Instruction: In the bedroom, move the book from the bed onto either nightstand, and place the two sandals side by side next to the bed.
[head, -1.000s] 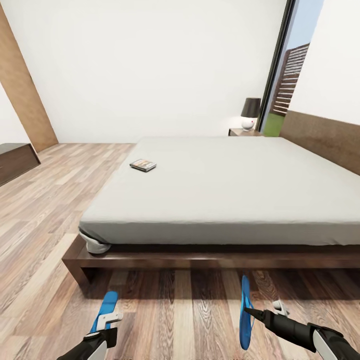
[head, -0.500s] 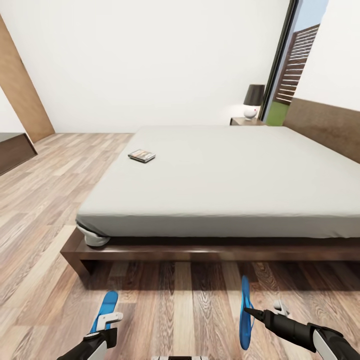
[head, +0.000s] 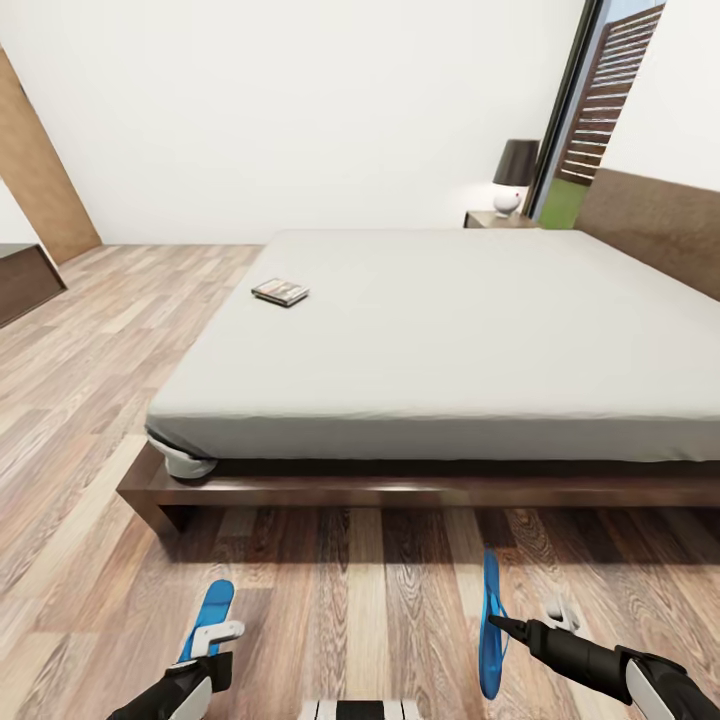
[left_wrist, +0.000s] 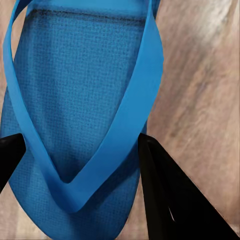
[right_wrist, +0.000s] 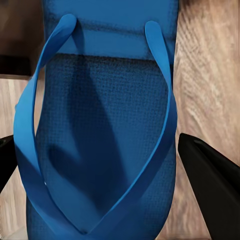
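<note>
The bed (head: 450, 320), with a grey mattress on a dark wood frame, lies ahead of me in the head view. The book (head: 280, 291) rests flat on the mattress near its left edge. A nightstand (head: 490, 219) stands at the bed's far corner. My left gripper (head: 216, 634) is shut on one blue sandal (head: 212, 612) held low over the floor. In the left wrist view the sandal (left_wrist: 75, 100) sits between the black fingers (left_wrist: 165, 200). My right gripper (head: 502, 626) is shut on the other sandal (head: 489, 630), held on edge. The right wrist view shows this sandal (right_wrist: 105, 125) between the fingers (right_wrist: 210, 175).
A lamp (head: 513, 175) stands on the nightstand beside a tall dark-framed window (head: 585, 110). A long dark dresser (head: 25, 282) sits at the left wall. Wood-plank floor (head: 350, 590) runs between me and the bed's near side, and along the bed's left side.
The whole view has shifted: the bed looks closer and sits a little higher in the picture. Both grippers hold their sandals as before.
</note>
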